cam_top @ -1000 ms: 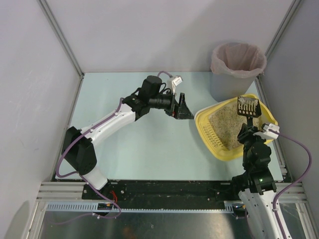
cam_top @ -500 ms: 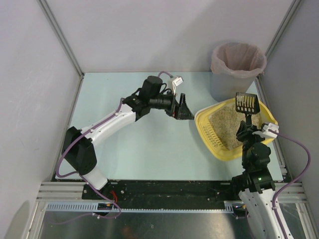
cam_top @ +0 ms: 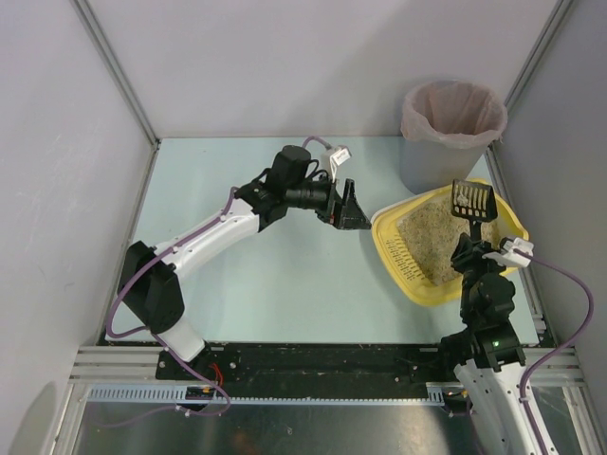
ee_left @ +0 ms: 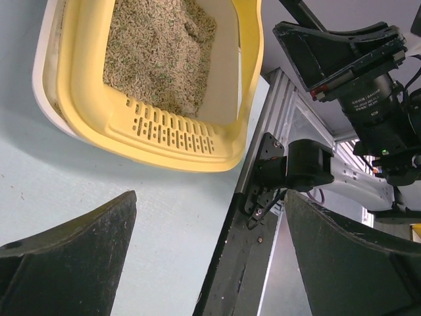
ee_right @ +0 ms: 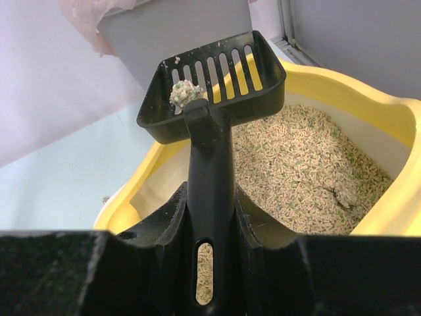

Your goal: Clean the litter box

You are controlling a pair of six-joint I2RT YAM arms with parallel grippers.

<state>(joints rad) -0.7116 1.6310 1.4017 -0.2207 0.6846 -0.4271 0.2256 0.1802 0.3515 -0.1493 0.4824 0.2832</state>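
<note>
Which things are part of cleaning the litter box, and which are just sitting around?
In use: shallow yellow plastic litter tray; black slotted plastic scoop, clump aboard, in right gripper; grey round bin, pink liner.
Idle: open left gripper; blue tabletop.

We count one litter box [cam_top: 398,258] at 3 o'clock, one scoop [cam_top: 472,199], one bin [cam_top: 422,163] at 1 o'clock, seemingly one clump [ee_right: 185,92] aboard.

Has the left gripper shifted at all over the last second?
No. The left gripper stays open in the same spot, just left of the litter box and apart from its rim.
</note>
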